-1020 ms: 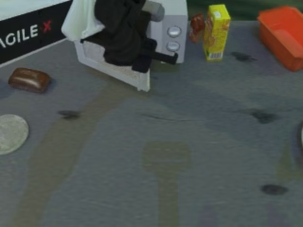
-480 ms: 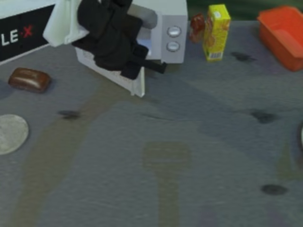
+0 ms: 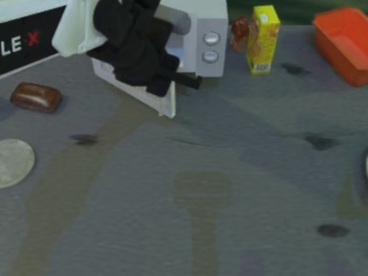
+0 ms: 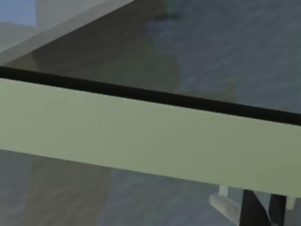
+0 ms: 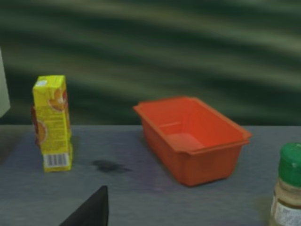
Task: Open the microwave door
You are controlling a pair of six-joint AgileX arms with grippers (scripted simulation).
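sign [image 3: 23, 43]: white "LE" and red "X" on black | juice carton [image 3: 263, 39]: print unreadable

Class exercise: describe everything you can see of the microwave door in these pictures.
The microwave door is a flat white panel, swung well open from its hinge at the microwave's left, its free edge jutting over the grey table. The left end effector is at that edge; the black arm hides the door's middle, so no window shows.
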